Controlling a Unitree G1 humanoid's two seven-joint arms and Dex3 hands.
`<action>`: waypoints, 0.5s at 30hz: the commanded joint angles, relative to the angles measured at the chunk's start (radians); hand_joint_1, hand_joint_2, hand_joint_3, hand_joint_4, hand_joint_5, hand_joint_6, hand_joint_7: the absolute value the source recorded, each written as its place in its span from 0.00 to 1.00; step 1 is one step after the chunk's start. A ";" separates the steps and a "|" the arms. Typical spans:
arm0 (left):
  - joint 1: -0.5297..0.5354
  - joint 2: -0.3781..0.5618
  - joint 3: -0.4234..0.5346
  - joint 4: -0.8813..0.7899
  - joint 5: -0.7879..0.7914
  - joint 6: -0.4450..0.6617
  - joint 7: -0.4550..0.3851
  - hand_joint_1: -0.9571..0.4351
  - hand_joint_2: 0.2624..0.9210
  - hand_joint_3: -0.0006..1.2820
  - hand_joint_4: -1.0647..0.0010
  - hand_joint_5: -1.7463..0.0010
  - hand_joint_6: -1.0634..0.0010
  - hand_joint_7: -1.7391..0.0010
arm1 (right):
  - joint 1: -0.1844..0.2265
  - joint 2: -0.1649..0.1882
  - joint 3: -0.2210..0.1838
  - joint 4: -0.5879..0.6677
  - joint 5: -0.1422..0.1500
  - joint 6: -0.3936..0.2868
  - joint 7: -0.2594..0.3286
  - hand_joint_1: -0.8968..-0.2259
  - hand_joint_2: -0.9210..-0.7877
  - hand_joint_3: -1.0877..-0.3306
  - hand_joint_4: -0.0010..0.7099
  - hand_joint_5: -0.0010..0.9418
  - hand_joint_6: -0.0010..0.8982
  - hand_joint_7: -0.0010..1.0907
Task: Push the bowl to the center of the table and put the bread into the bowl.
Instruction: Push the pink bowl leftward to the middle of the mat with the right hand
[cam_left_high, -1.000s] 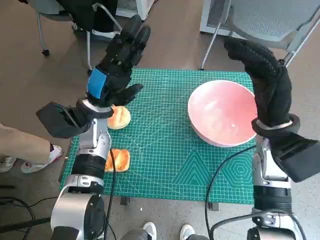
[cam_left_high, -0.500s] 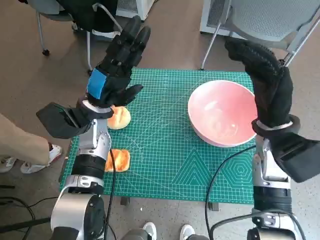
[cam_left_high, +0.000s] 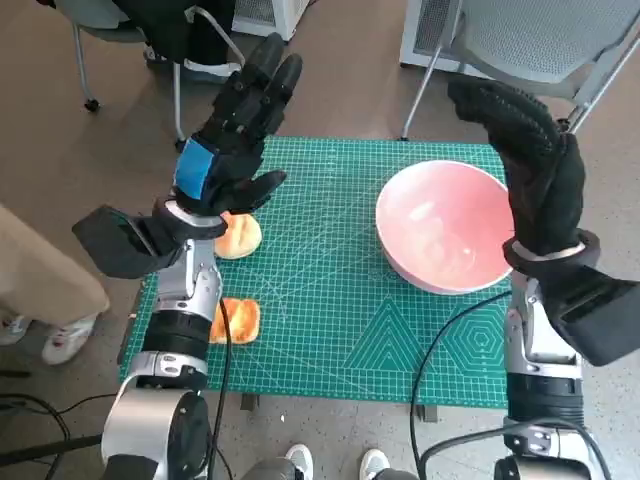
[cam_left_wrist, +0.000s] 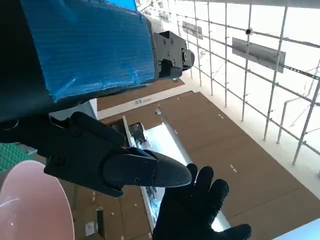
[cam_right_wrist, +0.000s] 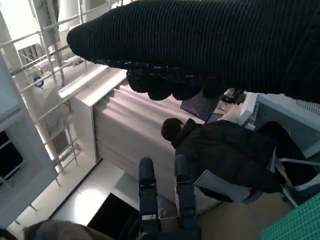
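Starting push step, nothing held | bowl (cam_left_high: 446, 226) at table's right side on mat (cam_left_high: 330, 310) | bread (cam_left_high: 238, 236) left, under left hand (cam_left_high: 222, 160) | both hands raised, fingers apart | next: right hand (cam_left_high: 535, 165) drops beside bowl, shoves toward center

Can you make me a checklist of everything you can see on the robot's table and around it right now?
Surface: green cutting mat covers the table.
Job's things: pink bowl, empty, on the mat's right side; two bread pieces at the left edge.
Clutter: nothing seen.
Hands: left hand and right hand raised, holding nothing.
Cables: black cable along the right forearm.
Surroundings: chair, a person's shoe, brown floor.
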 joint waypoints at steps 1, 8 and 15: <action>0.011 -0.002 -0.003 -0.017 -0.006 0.006 -0.006 0.19 1.00 0.21 0.99 1.00 0.85 1.00 | 0.024 0.001 -0.003 0.004 0.008 0.010 0.008 0.28 0.00 0.37 0.27 0.00 0.06 0.40; 0.016 -0.003 -0.003 -0.020 -0.006 0.006 -0.005 0.19 1.00 0.21 0.99 1.00 0.85 1.00 | 0.028 -0.017 -0.023 0.037 0.000 -0.017 0.005 0.28 0.00 0.37 0.27 0.00 0.06 0.40; 0.029 -0.001 -0.001 -0.031 -0.009 0.006 -0.009 0.19 1.00 0.21 0.99 1.00 0.85 1.00 | -0.011 -0.080 -0.092 0.213 0.025 -0.078 0.029 0.28 0.00 0.38 0.27 0.00 0.06 0.39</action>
